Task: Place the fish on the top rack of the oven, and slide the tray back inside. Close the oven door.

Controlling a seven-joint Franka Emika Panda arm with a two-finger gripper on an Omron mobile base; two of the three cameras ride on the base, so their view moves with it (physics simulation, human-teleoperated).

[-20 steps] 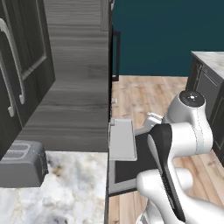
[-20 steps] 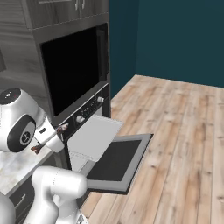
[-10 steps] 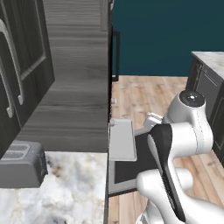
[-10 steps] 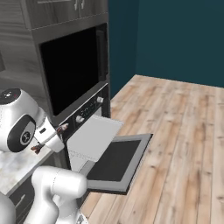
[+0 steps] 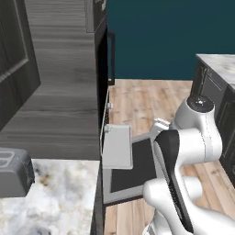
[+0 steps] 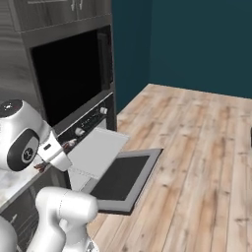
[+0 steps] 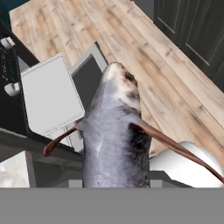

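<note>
The fish (image 7: 116,140) is clamped in the gripper (image 6: 51,155), held out over the floor, right of the pulled-out tray (image 6: 96,151). If released early, it could be dropped onto the open oven door (image 6: 123,179).

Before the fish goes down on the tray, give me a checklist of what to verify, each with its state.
1. Fish in the gripper: ok, it fills the hand view right at the camera.
2. Oven door open: ok, folded down flat.
3. Tray pulled out: ok, it sticks out over the door.
4. Tray surface free: ok, bare in the hand view.
5. Fish above the tray: not ok, the tray lies off to the side in the hand view.
6. Finger grip secure: cannot tell, the fish hides the fingertips.
</note>
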